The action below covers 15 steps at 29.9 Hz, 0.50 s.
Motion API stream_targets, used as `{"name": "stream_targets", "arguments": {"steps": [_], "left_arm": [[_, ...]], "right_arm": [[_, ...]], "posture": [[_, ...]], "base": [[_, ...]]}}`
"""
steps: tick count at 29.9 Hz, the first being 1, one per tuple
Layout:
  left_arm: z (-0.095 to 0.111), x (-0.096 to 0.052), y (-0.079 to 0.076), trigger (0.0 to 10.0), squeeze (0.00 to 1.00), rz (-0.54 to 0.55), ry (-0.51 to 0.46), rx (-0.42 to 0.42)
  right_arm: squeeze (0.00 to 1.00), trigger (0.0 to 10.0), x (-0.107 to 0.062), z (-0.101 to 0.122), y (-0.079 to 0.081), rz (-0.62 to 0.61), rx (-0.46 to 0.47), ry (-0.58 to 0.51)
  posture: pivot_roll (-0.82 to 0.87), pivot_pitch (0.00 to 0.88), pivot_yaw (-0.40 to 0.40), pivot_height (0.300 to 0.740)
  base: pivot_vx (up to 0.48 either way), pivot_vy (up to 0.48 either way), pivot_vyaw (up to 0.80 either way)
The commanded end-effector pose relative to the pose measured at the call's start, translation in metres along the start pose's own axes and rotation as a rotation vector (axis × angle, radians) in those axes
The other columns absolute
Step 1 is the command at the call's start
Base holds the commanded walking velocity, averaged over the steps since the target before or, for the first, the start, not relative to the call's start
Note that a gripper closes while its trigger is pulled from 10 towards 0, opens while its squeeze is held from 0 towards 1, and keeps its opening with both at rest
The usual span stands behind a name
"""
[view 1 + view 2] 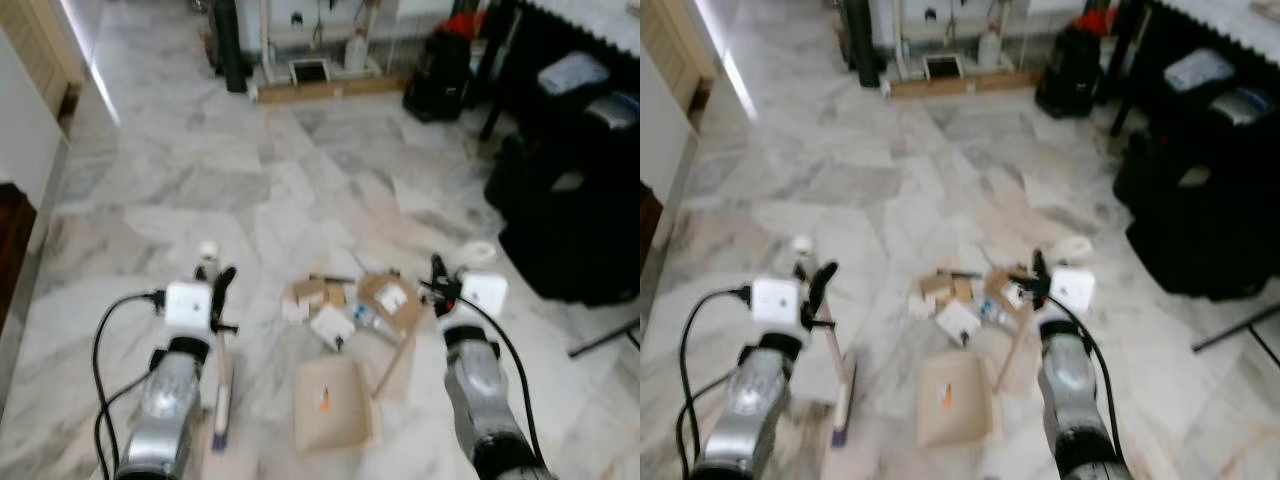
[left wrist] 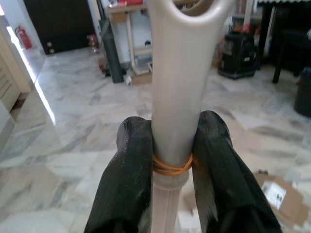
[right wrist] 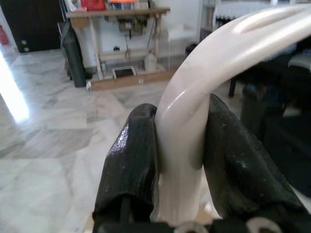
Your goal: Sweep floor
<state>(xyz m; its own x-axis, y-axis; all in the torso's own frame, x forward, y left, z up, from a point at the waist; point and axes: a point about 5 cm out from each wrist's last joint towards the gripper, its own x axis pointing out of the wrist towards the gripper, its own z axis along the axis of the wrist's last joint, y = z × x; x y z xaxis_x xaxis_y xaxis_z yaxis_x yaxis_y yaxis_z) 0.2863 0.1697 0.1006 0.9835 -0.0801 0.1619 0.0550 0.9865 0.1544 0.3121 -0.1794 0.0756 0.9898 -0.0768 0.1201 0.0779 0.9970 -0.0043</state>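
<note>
Scraps of cardboard and paper lie in a small heap on the marble floor right in front of me. My left gripper is shut on the cream broom handle, which runs down to the broom head on the floor left of the heap. A rubber band circles that handle between the fingers. My right gripper is shut on the looped cream dustpan handle. The beige dustpan rests flat on the floor just near of the scraps, its stick slanting up towards my right gripper.
Black bags and dark furniture crowd the right side, with a thin tripod leg on the floor. A black case, a wooden rack and a dark cylinder stand at the far end. A wall runs along the left.
</note>
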Motion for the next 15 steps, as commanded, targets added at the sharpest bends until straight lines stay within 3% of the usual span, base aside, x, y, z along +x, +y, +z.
{"name": "stream_targets", "arguments": {"steps": [1,10,15], "left_arm": [[0.0052,0.001,0.0034,10.0,0.0,0.009,-0.028,0.009],[0.0061,0.0015,0.0035,10.0,0.0,0.009,-0.03,0.009],[0.0063,0.0015,0.0038,10.0,0.0,0.01,-0.03,0.009]], "right_arm": [[0.0,10.0,0.0056,0.0112,0.0023,0.005,-0.004,-0.057],[0.0,10.0,0.0057,0.0097,0.0029,0.001,0.015,-0.043],[0.0,10.0,0.0058,0.0088,0.003,-0.001,0.017,-0.034]], "posture": [[0.02,0.086,-0.042,0.74],[0.02,0.087,-0.041,0.74],[0.02,0.087,-0.041,0.74]], "base": [[0.307,0.0,0.0],[0.308,0.0,0.0],[0.307,0.0,-0.77]]}}
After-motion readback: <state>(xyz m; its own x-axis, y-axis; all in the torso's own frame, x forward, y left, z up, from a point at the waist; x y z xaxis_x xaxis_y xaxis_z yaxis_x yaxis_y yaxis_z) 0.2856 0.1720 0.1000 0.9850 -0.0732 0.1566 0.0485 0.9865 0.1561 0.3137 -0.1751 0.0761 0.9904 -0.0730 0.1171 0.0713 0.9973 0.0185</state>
